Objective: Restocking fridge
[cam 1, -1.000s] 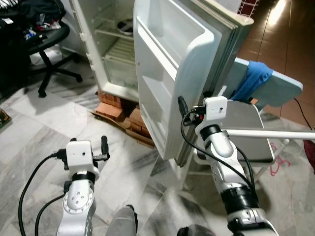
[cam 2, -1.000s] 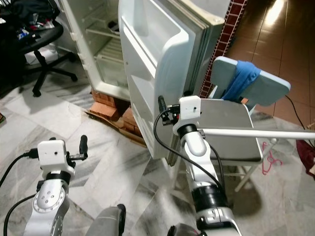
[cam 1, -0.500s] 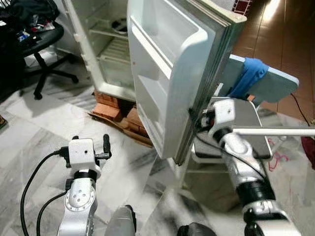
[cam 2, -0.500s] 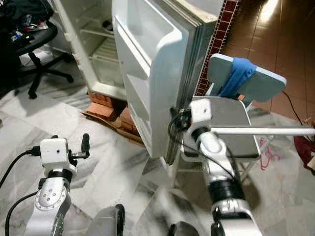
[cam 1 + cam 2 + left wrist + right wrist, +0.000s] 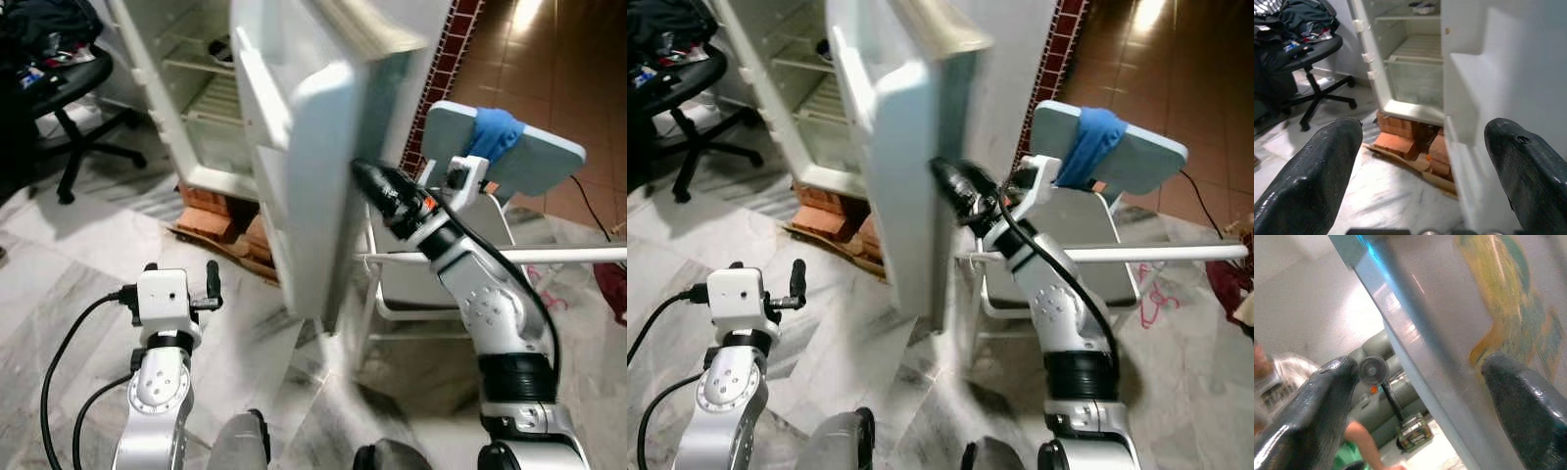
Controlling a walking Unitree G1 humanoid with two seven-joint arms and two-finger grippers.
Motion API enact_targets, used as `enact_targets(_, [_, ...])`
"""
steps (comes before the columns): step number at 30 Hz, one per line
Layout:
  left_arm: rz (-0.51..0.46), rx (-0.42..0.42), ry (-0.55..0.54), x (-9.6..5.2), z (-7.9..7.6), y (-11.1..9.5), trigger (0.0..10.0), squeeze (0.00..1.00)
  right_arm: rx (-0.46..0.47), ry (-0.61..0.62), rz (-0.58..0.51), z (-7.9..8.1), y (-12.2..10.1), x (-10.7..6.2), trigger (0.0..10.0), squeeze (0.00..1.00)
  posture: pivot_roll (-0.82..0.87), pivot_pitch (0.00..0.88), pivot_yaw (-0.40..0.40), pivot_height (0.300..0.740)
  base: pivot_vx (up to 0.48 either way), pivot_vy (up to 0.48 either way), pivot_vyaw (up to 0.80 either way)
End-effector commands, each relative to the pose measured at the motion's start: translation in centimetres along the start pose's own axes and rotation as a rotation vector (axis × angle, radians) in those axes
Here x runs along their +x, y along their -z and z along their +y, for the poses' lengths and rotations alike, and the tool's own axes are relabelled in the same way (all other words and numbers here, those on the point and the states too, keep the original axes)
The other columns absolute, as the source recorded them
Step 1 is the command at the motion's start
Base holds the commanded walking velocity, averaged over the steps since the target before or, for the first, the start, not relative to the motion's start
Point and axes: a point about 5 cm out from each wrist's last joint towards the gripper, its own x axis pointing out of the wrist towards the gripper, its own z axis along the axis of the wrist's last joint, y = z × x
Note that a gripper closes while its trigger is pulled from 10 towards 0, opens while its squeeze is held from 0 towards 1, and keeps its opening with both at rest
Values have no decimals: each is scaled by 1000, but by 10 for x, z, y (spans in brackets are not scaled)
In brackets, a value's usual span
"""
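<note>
Right gripper (image 5: 367, 181) is raised to the outer face of the fridge door (image 5: 294, 147), near its free edge; in the right wrist view its two black fingers (image 5: 1317, 401) stand spread, door edge between them, nothing grasped. Door appears blurred in both eye views. Left gripper (image 5: 210, 286) hangs low over the marble floor (image 5: 88, 264), fingers apart, empty, pointing toward the fridge (image 5: 211, 93). Fridge cabinet stands open at the far left, wire shelves visible, a dark item on the upper shelf too small to identify; base sits on bricks (image 5: 220, 211). Folding chair (image 5: 509, 166) with blue cloth (image 5: 493, 130) stands just beside the door's outer side, behind the right arm. No stock item is visible in either gripper. Judgement: door handling step, restocking itself likely done. Risks: door edge could slip from the spread fingers; a wide swing could strike the chair; pushing hard could shift the cabinet on its bricks.
</note>
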Motion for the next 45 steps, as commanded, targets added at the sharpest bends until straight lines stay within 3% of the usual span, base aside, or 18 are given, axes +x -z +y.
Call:
enact_targets(1, [18, 18, -2, -2, 2, 4, 10000, 0, -31, 79, 97, -12, 22, -11, 10000, 0, 142, 99, -2, 740, 0, 0, 0])
enact_targets(3, [17, 16, 0, -2, 2, 4, 10000, 0, -36, 118, 127, -15, 31, -17, 10000, 0, 140, 99, -4, 740, 0, 0, 0])
enact_targets(6, [32, -7, -2, -4, 1, 7, 10000, 0, -119, 322, 196, -25, 56, -39, 10000, 0, 139, 101, -6, 740, 0, 0, 0])
enact_targets(9, [53, -22, -10, -5, 2, 10, 10000, 0, -220, 402, 205, -23, 64, -48, 10000, 0, 142, 101, -7, 740, 0, 0, 0])
enact_targets(13, [63, -18, -10, -5, 2, 12, 10000, 0, -221, 489, 167, -23, 67, -54, 10000, 0, 137, 99, -14, 740, 0, 0, 0])
enact_targets(16, [54, -12, 23, -5, -4, 11, 10000, 0, -276, 558, 150, -25, 68, -57, 10000, 0, 138, 98, -14, 740, 0, 480, 0])
enact_targets(21, [38, 24, 76, -4, -11, 9, 10000, 0, -335, 531, 141, -23, 67, -51, 10000, 0, 125, 100, -2, 740, 0, 480, 0])
enact_targets(32, [8, 16, 81, 2, -13, 3, 10000, 0, -353, 570, 104, -29, 60, -46, 10000, 0, 122, 103, -4, 740, 0, 480, 0])
enact_targets(45, [5, -54, 125, 0, -14, 3, 10000, 0, -381, 662, 76, -38, 54, -52, 10000, 0, 115, 97, -3, 740, 0, 480, -164])
